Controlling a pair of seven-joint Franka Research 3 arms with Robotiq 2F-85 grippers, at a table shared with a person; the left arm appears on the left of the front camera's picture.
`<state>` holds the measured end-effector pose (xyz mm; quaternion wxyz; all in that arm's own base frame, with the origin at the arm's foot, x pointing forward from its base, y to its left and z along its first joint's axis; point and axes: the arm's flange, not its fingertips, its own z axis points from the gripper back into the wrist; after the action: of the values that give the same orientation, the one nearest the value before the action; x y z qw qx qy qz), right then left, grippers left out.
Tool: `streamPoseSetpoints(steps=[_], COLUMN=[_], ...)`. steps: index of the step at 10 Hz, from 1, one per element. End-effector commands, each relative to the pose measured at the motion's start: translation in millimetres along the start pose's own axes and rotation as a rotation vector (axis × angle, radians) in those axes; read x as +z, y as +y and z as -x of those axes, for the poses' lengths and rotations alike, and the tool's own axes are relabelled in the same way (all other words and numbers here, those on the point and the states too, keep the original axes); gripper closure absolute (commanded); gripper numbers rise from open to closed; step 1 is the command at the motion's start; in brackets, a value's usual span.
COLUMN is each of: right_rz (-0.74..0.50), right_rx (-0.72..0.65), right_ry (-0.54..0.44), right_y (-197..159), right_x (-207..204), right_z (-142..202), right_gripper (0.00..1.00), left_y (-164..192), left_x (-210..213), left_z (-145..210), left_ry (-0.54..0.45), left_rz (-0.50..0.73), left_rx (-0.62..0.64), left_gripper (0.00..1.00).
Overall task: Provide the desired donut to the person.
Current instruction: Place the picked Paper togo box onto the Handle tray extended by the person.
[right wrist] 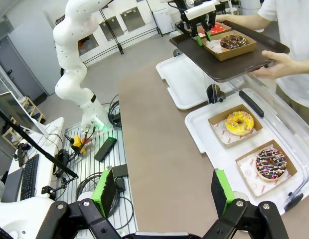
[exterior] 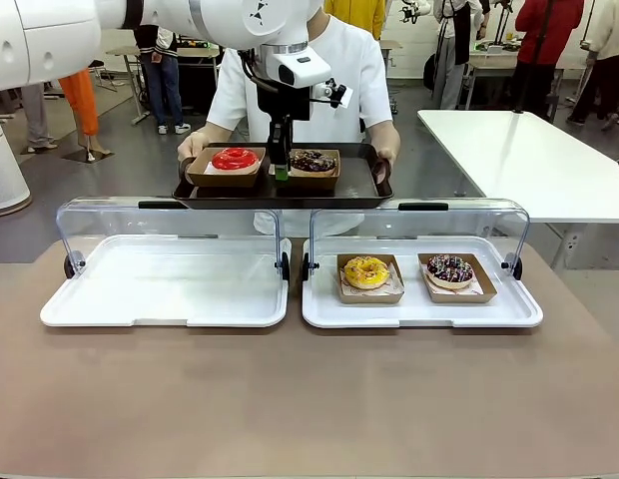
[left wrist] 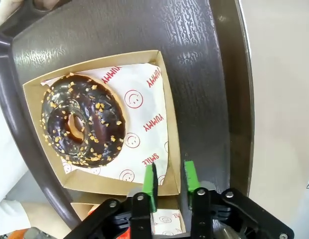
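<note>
The person stands at the far side of the worktop, head cut off at the frame's top, holding a dark tray with a hand at each end. On the tray sit two cardboard boxes: a red donut on the left and a chocolate donut with nut crumbs on the right. The left gripper hangs between the two boxes, hiding part of the gap. In the left wrist view its fingers stand narrowly apart, astride the wall of the chocolate donut's box; whether they press that wall is hard to tell. The red donut's box is mostly cut off at that view's bottom edge.

Nearer on the worktop lie two white trays with raised clear lids. The left tray is bare; the right tray holds a yellow donut and a sprinkled dark donut, each in its box. The lids blur the tray's underside behind them.

The right gripper hovers well back over the worktop, fingers spread wide, grasping nothing.
</note>
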<state>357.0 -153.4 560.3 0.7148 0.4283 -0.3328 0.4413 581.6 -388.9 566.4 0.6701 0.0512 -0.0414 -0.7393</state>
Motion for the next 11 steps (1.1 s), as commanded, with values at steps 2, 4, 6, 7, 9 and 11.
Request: streamPoseSetpoints(steps=[2, 4, 6, 7, 9, 11], right_rz=[-0.005, -0.005, -0.005, -0.005, -0.005, -0.005], right_rx=[0.01, 0.01, 0.01, 0.01, 0.01, 0.01], right_ry=[-0.016, -0.016, -0.016, -0.016, -0.016, -0.016], right_y=[-0.6, -0.6, -0.6, -0.6, -0.6, -0.6], right_x=[-0.4, -0.4, -0.4, -0.4, -0.4, -0.4], right_z=[0.0, 0.0, 0.0, 0.0, 0.0, 0.0], right_gripper=[0.0, 0.0, 0.0, 0.0, 0.0, 0.0], left_y=[6.1, 5.8, 5.6, 5.6, 4.8, -11.9], left_x=[8.2, 8.8, 9.3, 10.0, 11.3, 22.6], left_z=[-1.0, -0.5, -0.5, -0.3, -0.3, -1.1], left_ry=[-0.027, -0.028, -0.028, -0.027, -0.032, -0.002], left_rz=[0.011, 0.013, 0.016, 0.017, 0.02, 0.05], left_rx=[0.005, -0.001, -0.002, -0.003, -0.005, -0.024], left_gripper=[0.0, 0.0, 0.0, 0.0, 0.0, 0.0])
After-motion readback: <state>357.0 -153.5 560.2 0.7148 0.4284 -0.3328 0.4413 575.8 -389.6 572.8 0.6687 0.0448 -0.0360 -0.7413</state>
